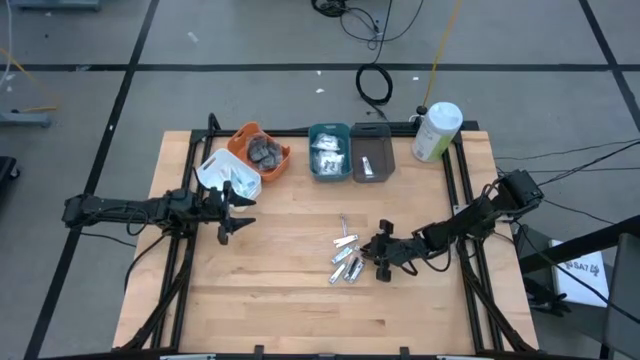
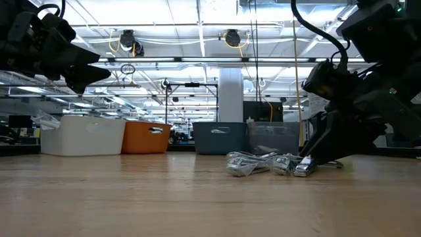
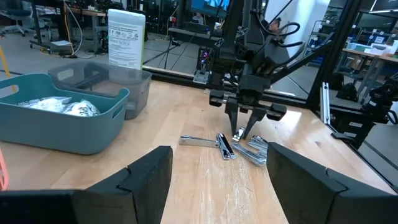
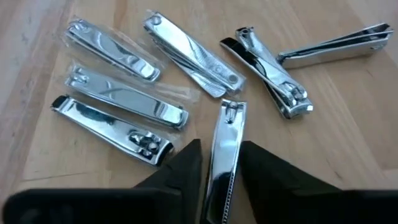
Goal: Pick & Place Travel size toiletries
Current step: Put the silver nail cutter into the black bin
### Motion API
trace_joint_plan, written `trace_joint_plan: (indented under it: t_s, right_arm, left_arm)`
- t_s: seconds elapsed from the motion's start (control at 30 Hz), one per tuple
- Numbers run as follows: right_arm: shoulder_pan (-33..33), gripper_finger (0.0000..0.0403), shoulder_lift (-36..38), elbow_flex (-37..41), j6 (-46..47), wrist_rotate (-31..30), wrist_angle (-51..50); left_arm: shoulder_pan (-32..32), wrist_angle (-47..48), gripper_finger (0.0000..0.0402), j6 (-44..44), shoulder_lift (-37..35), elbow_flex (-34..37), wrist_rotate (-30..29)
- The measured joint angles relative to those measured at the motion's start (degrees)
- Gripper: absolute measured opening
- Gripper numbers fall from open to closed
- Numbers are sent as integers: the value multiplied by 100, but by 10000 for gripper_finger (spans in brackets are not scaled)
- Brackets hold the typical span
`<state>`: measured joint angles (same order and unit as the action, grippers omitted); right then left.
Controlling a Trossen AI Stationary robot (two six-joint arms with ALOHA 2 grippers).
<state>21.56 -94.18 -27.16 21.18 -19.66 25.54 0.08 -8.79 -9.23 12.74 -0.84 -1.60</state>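
Several small silver nail clippers (image 4: 155, 81), some in clear wrap, lie flat in a loose cluster (image 1: 347, 255) on the wooden table, right of centre. My right gripper (image 1: 380, 252) is down at the cluster's right edge, shut on one bare clipper (image 4: 225, 143); the left wrist view shows it (image 3: 242, 129) pointing down onto the pile. My left gripper (image 1: 235, 212) is open and hovers above the table's left part, just near of the white bin (image 1: 228, 175). Its fingers (image 3: 149, 177) stand wide apart with nothing between them. My right gripper pinches one bare silver clipper by its long sides (image 4: 222, 168), one finger (image 4: 183, 168) on each side, the fingers lying along its length. It comes from above, slanting in from the table's right. The clipper's far end (image 4: 231, 111) still lies on the table.
Along the far edge stand a white bin, an orange bin (image 1: 262, 150) with dark discs, a teal bin (image 1: 329, 152) with white packets, a grey bin (image 1: 372, 158) and a tall white-and-green bottle (image 1: 437, 130). Bare wood stretches across the near half of the table (image 1: 280, 310).
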Motion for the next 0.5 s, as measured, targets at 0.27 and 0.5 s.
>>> trace_joint_plan:
  t_s: [0.27, 0.5]
  right_arm:
    - [-17, 40, 5, 0, -180, 44, -28]
    - [-19, 53, 1, 7, -237, 46, 39]
  left_arm:
    - [0, 2, 255, 0, 1, 0, 1]
    - [0, 2, 255, 0, 1, 0, -1]
